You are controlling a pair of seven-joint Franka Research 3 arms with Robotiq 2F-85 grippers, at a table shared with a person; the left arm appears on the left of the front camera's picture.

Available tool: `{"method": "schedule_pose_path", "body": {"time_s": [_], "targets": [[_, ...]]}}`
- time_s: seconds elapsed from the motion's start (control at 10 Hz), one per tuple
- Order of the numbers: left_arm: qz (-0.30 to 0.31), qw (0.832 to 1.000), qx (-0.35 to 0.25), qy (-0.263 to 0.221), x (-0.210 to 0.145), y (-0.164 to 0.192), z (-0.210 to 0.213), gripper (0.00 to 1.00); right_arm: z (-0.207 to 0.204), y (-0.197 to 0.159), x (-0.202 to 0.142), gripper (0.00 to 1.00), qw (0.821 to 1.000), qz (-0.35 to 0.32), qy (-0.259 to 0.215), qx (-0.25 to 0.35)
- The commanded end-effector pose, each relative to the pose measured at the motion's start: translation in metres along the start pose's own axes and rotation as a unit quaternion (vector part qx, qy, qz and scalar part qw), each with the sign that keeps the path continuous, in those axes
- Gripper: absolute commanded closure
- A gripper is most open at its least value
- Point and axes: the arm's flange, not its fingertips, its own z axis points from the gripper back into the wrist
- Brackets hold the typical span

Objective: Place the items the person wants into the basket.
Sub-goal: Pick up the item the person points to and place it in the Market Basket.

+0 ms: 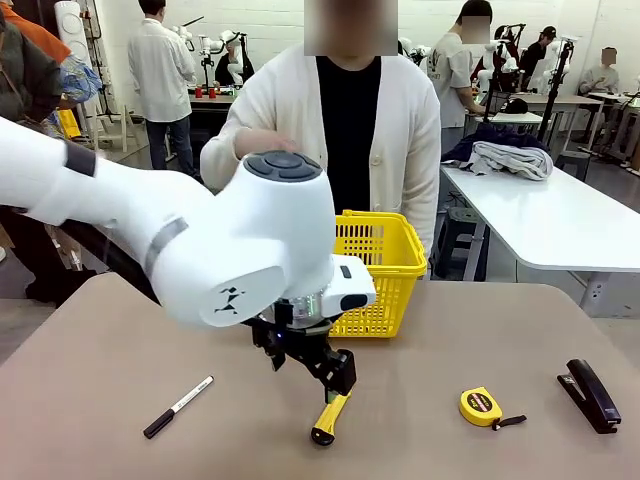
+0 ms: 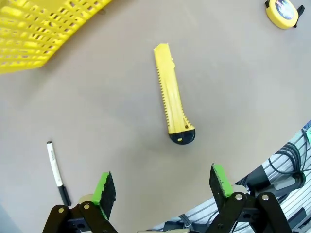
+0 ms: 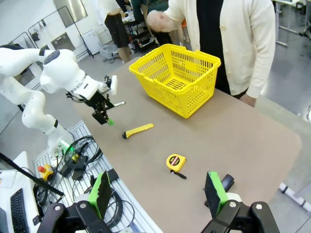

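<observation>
The yellow black-tipped utility knife (image 1: 330,418) (image 2: 172,94) (image 3: 137,130) lies flat on the table. My left gripper (image 1: 310,365) (image 2: 163,187) (image 3: 102,115) hovers open just above it, apart from it, with nothing between its green pads. The round yellow tape measure (image 1: 482,406) (image 2: 283,12) (image 3: 175,162) sits further right. The yellow basket (image 1: 375,270) (image 2: 39,34) (image 3: 177,77) stands at the far edge in front of the person (image 1: 350,120), whose hand (image 1: 262,142) is raised. My right gripper (image 3: 158,194) is open high above the near right corner. The thin black pen is in view.
A black marker with a white barrel (image 1: 178,407) (image 2: 57,170) lies at the near left. A black stapler (image 1: 590,395) rests at the near right. Cables and a robot base (image 3: 73,155) sit below the table's near edge. Bare tabletop lies between the knife and the tape measure.
</observation>
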Motion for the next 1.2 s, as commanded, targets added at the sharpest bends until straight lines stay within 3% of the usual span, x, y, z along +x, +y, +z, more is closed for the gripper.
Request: {"method": "schedule_pose_path", "body": {"time_s": [0.0, 1.1], "targets": [[0.004, 1.000, -0.003, 0.001, 0.018, -0.010, -0.017, 0.00, 0.000, 0.000, 0.002, 0.00, 1.000, 0.006, -0.011, 0.008], [-0.030, 0.996, -0.023, 0.078, 0.055, -0.035, -0.093, 0.00, 0.000, 0.000, 0.002, 0.00, 1.000, 0.006, -0.011, 0.008]]}}
